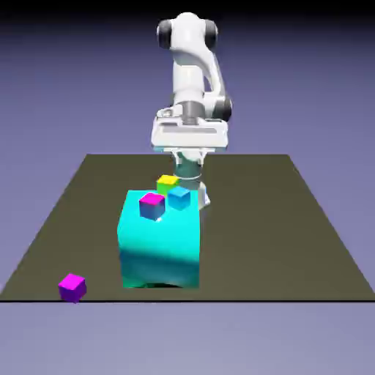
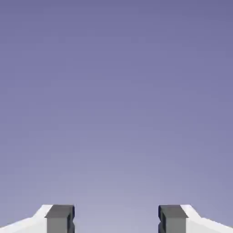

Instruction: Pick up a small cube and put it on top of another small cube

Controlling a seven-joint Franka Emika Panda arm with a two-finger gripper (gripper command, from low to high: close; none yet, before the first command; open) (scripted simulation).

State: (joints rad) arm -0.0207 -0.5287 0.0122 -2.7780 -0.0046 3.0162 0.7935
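Purple cube [image 1: 72, 286] at surface [image 1: 293, 242] near corner, exterior view's left, well apart from cyan block [image 1: 160, 245]. Tool [image 2: 116, 218] spread, empty. Cube likely light, rigid; pinch opposite flat sides.

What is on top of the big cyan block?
Two small cubes sit on the big cyan block: one with a magenta top and a blue one. A yellow-green cube shows behind them; its base is covered.

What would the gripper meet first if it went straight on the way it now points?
Nothing visible: the hand view shows only plain backdrop between and beyond the gripper's open jaws, so the way looks free.
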